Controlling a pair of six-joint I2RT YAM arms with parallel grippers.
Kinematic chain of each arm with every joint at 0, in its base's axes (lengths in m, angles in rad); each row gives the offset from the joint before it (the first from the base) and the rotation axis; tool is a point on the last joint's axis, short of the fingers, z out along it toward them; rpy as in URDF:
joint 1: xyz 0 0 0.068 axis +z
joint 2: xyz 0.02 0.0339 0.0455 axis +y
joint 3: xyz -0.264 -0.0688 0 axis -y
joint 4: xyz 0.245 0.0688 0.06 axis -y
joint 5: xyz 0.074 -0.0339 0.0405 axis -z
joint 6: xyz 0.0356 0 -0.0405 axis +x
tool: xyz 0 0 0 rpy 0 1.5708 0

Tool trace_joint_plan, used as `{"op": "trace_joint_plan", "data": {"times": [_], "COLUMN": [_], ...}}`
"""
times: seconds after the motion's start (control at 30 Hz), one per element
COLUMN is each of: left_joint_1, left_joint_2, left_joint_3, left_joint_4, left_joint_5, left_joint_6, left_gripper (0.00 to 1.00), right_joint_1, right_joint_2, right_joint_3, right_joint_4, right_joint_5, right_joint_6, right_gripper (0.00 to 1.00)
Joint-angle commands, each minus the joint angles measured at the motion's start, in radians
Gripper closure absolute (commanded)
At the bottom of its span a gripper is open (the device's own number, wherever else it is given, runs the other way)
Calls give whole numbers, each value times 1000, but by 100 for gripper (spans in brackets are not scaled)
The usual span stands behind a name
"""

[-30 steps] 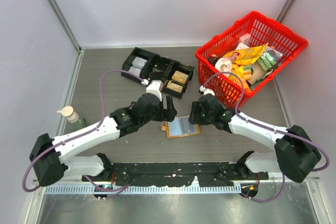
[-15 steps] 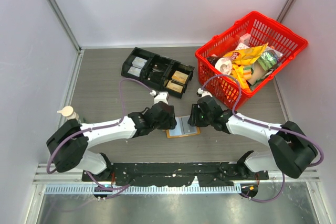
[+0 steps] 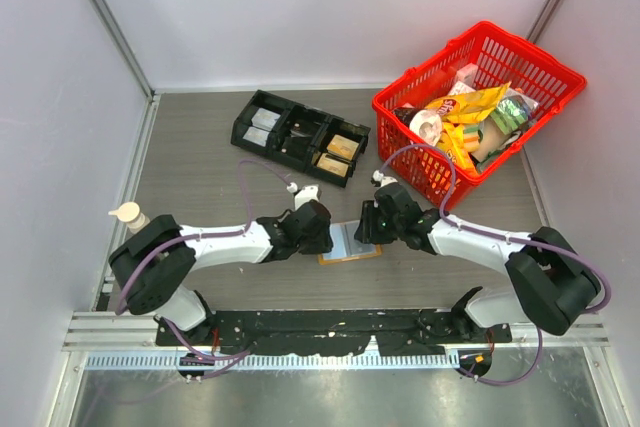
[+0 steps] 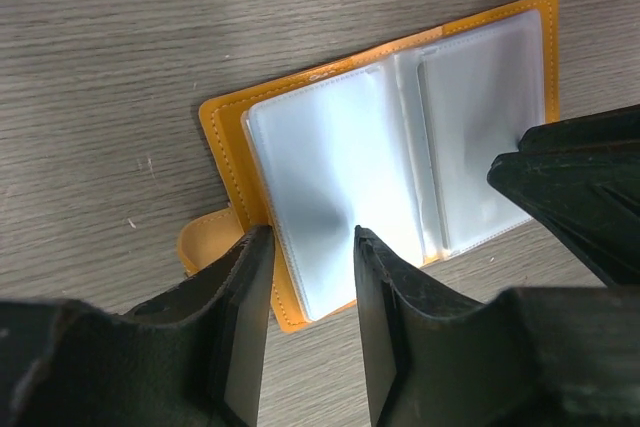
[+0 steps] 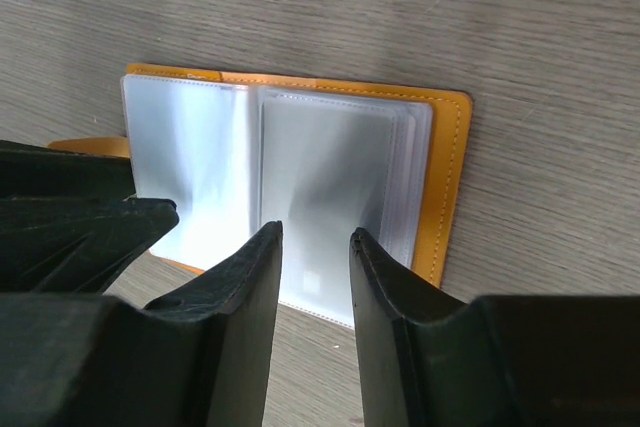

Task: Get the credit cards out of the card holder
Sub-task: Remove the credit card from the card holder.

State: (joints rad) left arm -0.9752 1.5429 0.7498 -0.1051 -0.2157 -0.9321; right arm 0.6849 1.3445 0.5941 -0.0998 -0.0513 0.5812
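The card holder (image 3: 350, 245) lies open and flat on the table, orange with pale clear sleeves (image 4: 330, 157) facing up and a small tab (image 4: 205, 237) at its left. My left gripper (image 3: 322, 232) is low over its left panel, jaws open, the panel's near edge showing between them (image 4: 308, 242). My right gripper (image 3: 366, 227) is low over the right panel (image 5: 330, 167), also open, with nothing clamped (image 5: 315, 237). Each wrist view shows the other gripper's black finger at its edge. I cannot make out any credit cards in the sleeves.
A black compartment tray (image 3: 300, 137) holding small boxes sits behind the arms. A red basket (image 3: 478, 107) full of packets stands at the back right. A small pump bottle (image 3: 130, 217) stands by the left wall.
The left arm has come down and in to the holder's left side, its jaws narrowing. The right gripper has sunk slightly at the right side, jaws also narrower. The holder has not moved.
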Motion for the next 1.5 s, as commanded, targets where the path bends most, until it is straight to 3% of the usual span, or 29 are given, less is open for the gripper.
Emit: {"op": "trace_joint_plan", "data": {"times": [0.0, 0.4, 0.47, 0.7, 1.47], "left_joint_1": [-7, -17, -20, -26, -43], "left_joint_2": [0, -105, -139, -190, -159], "left_joint_3": [-38, -173, -205, -245, -217], "left_joint_4": [16, 25, 27, 31, 33], "left_joint_5": [13, -43, -63, -83, -74], "left_joint_6": [-68, -217, -249, -275, -258], "left_gripper": [61, 65, 65, 66, 66], "right_joint_1": [2, 15, 30, 134, 203], "right_joint_2": [18, 38, 15, -27, 68], "right_joint_3": [7, 45, 65, 121, 93], "right_joint_4": [45, 54, 10, -139, -66], "right_joint_5": [-48, -116, -70, 210, 220], "right_joint_6": [-9, -32, -50, -74, -20], "right_gripper": [62, 62, 59, 36, 43]}}
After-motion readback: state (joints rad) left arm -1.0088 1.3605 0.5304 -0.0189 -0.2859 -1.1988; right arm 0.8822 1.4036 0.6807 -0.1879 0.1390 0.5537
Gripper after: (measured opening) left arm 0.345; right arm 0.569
